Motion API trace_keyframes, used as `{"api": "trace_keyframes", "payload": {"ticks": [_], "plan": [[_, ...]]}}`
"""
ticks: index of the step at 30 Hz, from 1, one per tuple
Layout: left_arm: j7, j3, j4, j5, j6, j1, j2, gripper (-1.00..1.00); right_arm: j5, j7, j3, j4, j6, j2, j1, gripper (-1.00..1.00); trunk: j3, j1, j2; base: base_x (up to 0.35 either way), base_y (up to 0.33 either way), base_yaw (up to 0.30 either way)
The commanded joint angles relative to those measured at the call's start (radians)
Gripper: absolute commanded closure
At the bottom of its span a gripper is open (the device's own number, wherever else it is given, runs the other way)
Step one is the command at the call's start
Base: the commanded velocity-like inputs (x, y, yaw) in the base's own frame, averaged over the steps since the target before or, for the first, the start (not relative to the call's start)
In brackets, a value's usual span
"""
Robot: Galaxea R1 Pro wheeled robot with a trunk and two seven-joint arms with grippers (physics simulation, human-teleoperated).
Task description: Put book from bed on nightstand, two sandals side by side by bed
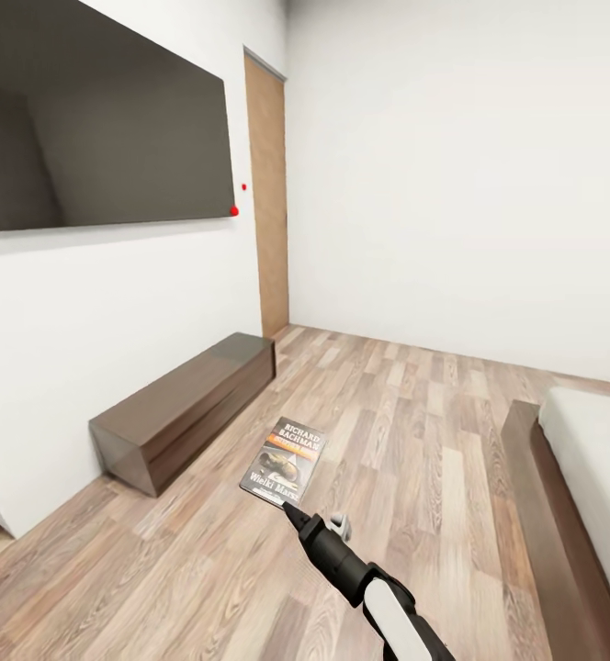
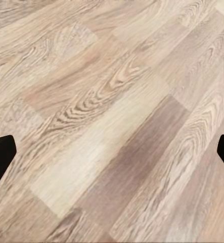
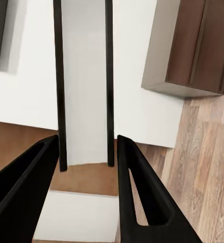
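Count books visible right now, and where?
1. The book is held at its near edge by the right hand, in the air over the wood floor, between the bench and the bed. More could be out of view.

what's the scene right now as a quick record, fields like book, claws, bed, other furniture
book: the book is held off the floor, cover up, pinched at its near edge by the right claw
right claw: shut on the book; the right wrist view shows the book's edge between its fingers
left claw: open, fingertips wide apart over the wood floor
bed: the bed is at the right, dark frame with a light mattress
other furniture: long low bench along the left wall, dark wall screen above it
door: wooden door in the far corner
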Motion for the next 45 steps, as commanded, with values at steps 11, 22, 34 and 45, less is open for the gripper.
{"api": "trace_keyframes", "payload": {"ticks": [11,22,34,45], "plan": [[-0.003,0.009,0.0,-0.007,-0.002,0.0,0.0,-1.0,-0.013,0.001,0.0,0.0,0.007,0.0,-0.001,1.0,-0.001,0.001,0.0,0.342,0.0,-0.267],[-0.004,0.01,0.0,-0.007,-0.002,0.0,0.0,-1.0,-0.013,0.001,-0.001,0.0,0.007,0.0,-0.001,1.0,-0.001,0.001,0.0,0.342,0.0,-0.267],[-0.004,0.01,0.0,-0.007,-0.002,0.0,0.0,-1.0,-0.013,0.001,-0.002,0.0,0.006,0.0,-0.001,1.0,-0.001,0.001,0.0,0.342,0.0,-0.267],[-0.002,0.009,0.0,-0.007,-0.002,0.0,0.0,-1.0,-0.013,0.001,-0.002,0.0,0.006,0.0,-0.001,1.0,-0.001,0.001,0.0,0.342,0.0,-0.266]]}}
